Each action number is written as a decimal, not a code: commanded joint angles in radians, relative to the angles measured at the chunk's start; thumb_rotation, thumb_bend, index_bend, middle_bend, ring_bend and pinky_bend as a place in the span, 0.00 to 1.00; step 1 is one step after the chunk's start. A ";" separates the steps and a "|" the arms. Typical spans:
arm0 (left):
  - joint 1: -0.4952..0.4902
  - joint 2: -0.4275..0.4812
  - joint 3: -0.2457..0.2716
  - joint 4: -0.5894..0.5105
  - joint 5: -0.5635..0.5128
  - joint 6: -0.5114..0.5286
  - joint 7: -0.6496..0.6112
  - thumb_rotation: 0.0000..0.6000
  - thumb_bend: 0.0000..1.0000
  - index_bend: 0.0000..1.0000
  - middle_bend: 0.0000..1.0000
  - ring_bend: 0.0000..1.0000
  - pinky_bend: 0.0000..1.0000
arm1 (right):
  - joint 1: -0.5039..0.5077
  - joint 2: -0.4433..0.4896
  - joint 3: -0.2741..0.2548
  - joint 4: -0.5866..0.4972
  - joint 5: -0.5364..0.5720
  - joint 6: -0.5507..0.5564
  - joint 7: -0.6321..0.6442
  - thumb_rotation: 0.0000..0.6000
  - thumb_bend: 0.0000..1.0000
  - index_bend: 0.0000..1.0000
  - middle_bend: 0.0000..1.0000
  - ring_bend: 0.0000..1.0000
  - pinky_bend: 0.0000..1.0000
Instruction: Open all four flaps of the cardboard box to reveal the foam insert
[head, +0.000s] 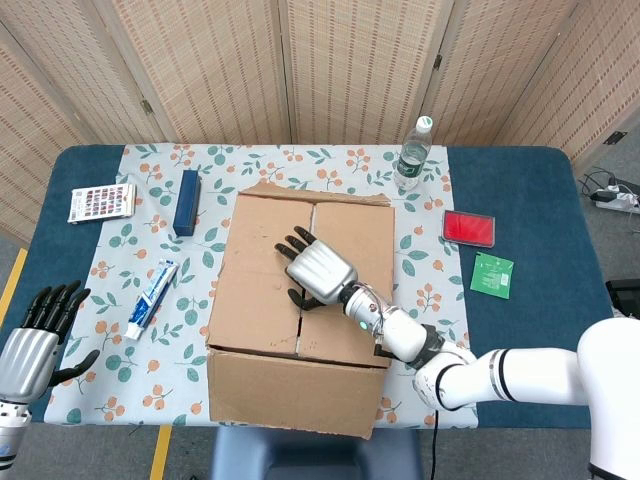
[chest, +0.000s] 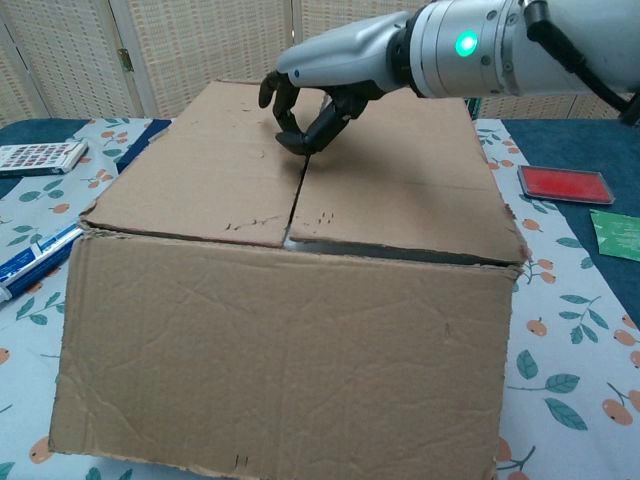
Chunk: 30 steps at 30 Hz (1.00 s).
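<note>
The right hand hung over the middle of the cardboard box, fingers curled downward and holding nothing, their dark tips right at the seam where the two top flaps met. Whether they actually touched the cardboard I could not tell from where I stood. The left hand waited above the near left corner of the desk, fingers spread and empty, well apart from the box.

The box sat in the middle of the desk on the flowered cloth, both outer flaps lying flat and closed, so no foam showed. This looked to me like the very first step: getting a fingertip under a flap edge. The next move would seem to call for hooking into the seam and lifting one flap outward, without pressing it down into the box.
</note>
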 joint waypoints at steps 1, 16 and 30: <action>0.000 0.000 0.001 0.001 0.001 -0.002 0.001 1.00 0.28 0.08 0.06 0.00 0.00 | 0.001 0.002 -0.011 0.004 0.006 -0.005 -0.001 0.46 0.61 0.56 0.12 0.08 0.00; -0.003 -0.008 0.004 -0.004 0.005 -0.009 0.027 1.00 0.28 0.08 0.06 0.00 0.00 | -0.072 0.124 -0.031 -0.131 -0.060 0.066 0.049 0.46 0.61 0.56 0.12 0.07 0.00; -0.013 -0.029 0.006 -0.002 0.003 -0.033 0.072 1.00 0.28 0.08 0.06 0.00 0.00 | -0.229 0.316 -0.037 -0.304 -0.262 0.203 0.142 0.46 0.61 0.56 0.11 0.08 0.00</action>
